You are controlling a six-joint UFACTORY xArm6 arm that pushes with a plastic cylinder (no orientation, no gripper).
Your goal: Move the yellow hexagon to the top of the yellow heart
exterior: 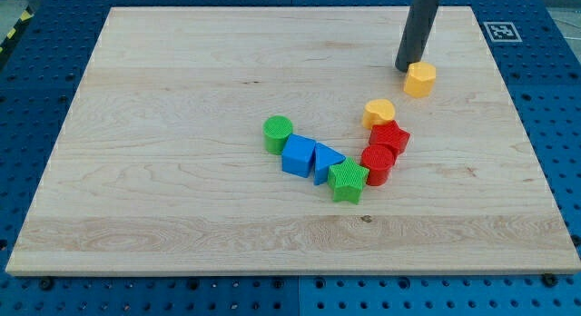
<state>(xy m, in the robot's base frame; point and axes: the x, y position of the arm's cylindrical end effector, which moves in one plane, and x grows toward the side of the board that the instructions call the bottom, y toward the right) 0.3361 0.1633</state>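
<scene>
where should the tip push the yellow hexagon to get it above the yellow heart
Probably its upper-right face. My tip touches the yellow hexagon on its left, and the yellow heart lies below-left, so swing round the top and nudge it down-left.

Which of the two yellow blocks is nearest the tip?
The yellow hexagon, right beside my tip; the yellow heart lies lower, against the red blocks.

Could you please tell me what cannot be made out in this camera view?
- My tip: touching the yellow hexagon block or just beside it, unclear.
- Rod's upper part: cut off by the view's top.
- Blue triangular block: partly hidden by the green star block.
</scene>
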